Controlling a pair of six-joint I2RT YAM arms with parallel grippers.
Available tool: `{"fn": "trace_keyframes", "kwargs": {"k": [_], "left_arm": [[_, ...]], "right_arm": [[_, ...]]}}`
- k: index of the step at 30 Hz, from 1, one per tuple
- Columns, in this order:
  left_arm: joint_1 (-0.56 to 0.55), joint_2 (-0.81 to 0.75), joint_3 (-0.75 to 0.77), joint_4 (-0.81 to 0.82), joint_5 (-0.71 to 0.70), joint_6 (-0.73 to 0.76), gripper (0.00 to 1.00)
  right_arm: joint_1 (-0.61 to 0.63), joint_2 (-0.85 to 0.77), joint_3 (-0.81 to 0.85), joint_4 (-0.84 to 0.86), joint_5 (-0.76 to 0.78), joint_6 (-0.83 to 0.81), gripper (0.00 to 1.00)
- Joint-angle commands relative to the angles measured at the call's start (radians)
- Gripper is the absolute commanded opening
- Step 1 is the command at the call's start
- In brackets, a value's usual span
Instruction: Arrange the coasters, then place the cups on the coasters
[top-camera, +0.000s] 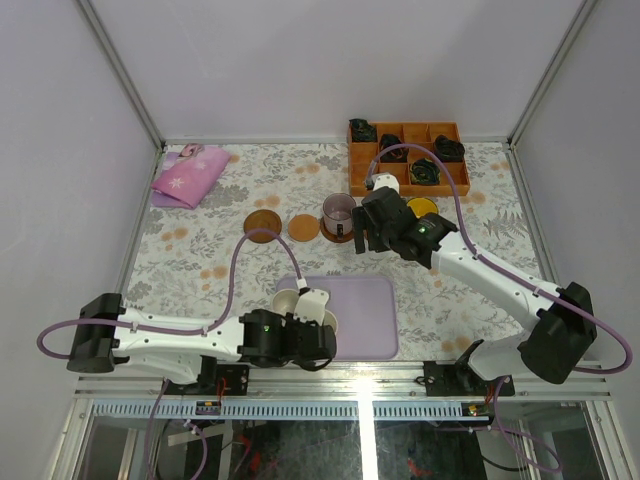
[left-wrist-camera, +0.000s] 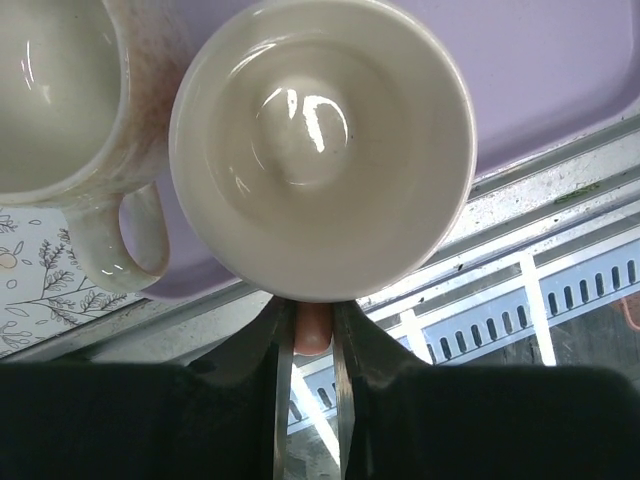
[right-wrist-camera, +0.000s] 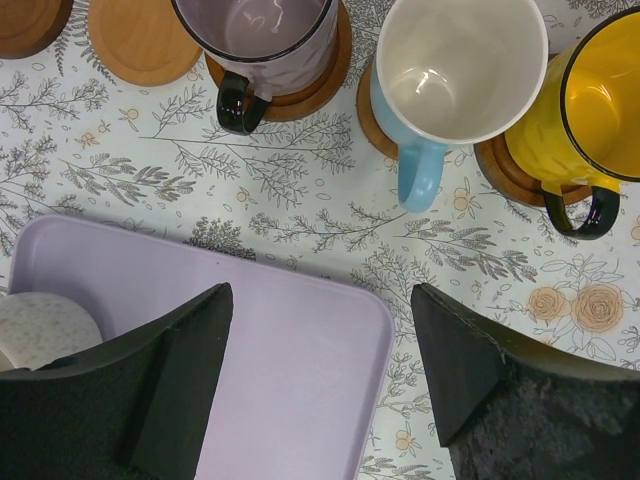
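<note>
Right up close, the left claw is squeezed almost closed on the handle of the cream cup with pink handle. Its thin metal fingers press that handle from both sides. I cannot tell if the cup is lifted or resting.

The room has plain pale walls on three sides. The table wears a white cover with grey leaves and orange flowers. A metal rail runs along its near edge, by the arm bases.

A flat lilac tray lies near the front. The held cup is at its near left corner, and a plain cream cup is just beside it.

At the back right is a wooden box with black cable bundles in its squares. A pink cloth lies at the back left.

The right claw hangs wide open over the table behind the tray, holding nothing.

Behind the tray is a row. The mauve cup, pale blue cup and yellow cup each stand on a coaster. Two bare coasters lie to the left of them.
</note>
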Motion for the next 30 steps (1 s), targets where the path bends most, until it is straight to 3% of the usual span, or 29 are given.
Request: {"fn": "trace_keyframes", "kwargs": {"k": [1, 16, 21, 30], "left_arm": [[-0.015, -0.044, 0.024, 0.040, -0.087, 0.070, 0.00], [-0.015, -0.144, 0.075, 0.090, -0.282, 0.192, 0.00], [-0.008, -0.169, 0.095, 0.145, -0.403, 0.258, 0.00], [0.244, -0.257, 0.053, 0.483, -0.316, 0.505, 0.00]], "right_arm": [[-0.002, -0.031, -0.005, 0.027, 0.017, -0.001, 0.79], [-0.003, -0.063, -0.015, 0.039, 0.045, -0.006, 0.79], [-0.003, -0.065, -0.014, 0.042, 0.064, -0.006, 0.79], [-0.002, -0.066, -0.006, 0.048, 0.118, -0.025, 0.79]]}}
